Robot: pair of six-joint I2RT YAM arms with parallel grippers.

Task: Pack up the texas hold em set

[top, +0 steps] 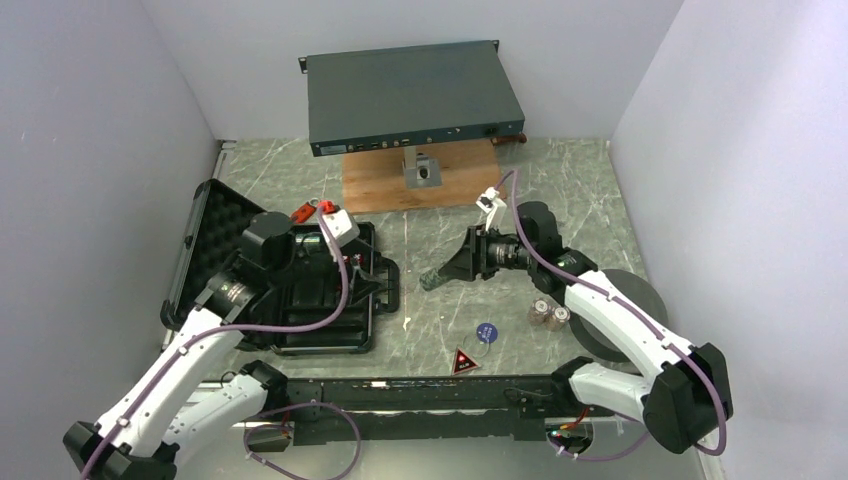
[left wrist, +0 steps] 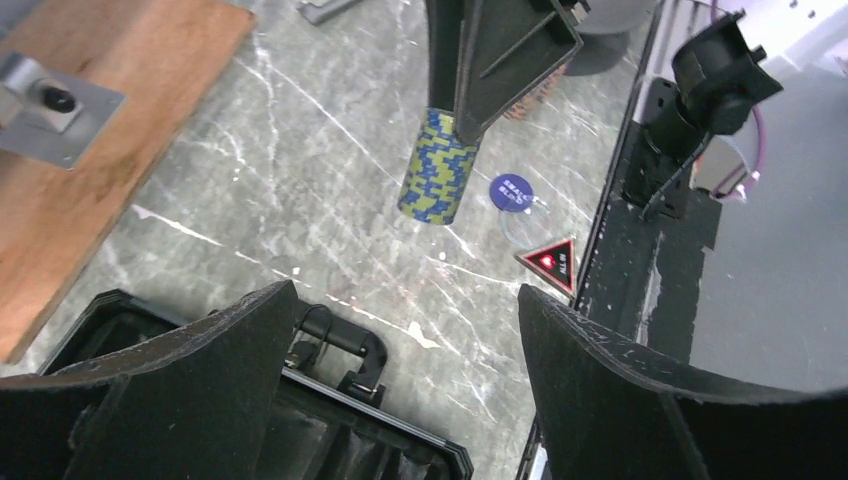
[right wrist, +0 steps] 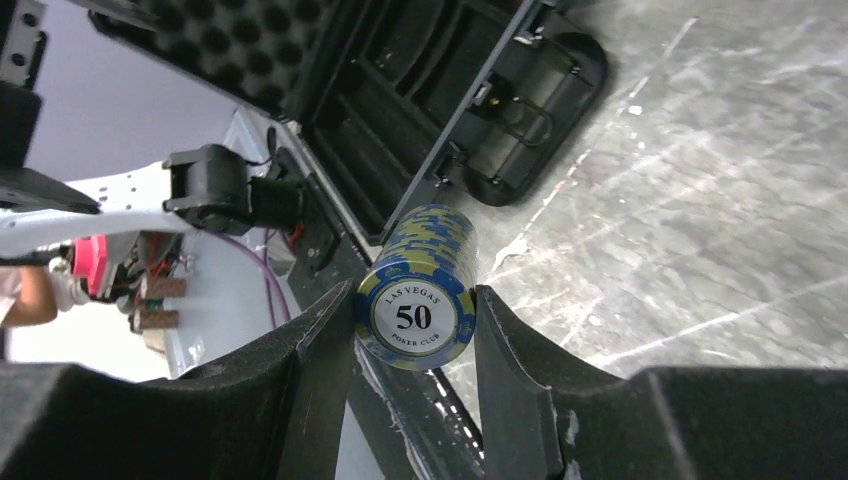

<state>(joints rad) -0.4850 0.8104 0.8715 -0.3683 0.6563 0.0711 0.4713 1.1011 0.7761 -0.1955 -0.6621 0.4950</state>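
The left arm (top: 195,350) blocks most of the black case's (top: 215,230) tray, and out at three o'clock the blue disc's (top: 486,332) lettering is too small to read.

Free room and obstacles. Bare marble surface (top: 440,225) lies open between the black case (top: 215,215) and the right arm. The left end effector (left wrist: 405,300) hangs jaws apart at the case's right edge. The right end effector (top: 440,276), clamped on a chip stack (left wrist: 438,165), occupies mid-gap. A blue disc (top: 486,332) and a red triangle marker (top: 463,361) dot the near strip. A wooden board (top: 380,185) bounds the far side.

The chip stack (right wrist: 418,290) is blue-and-yellow striped, disc (left wrist: 511,191) blue, triangle (left wrist: 550,262) red
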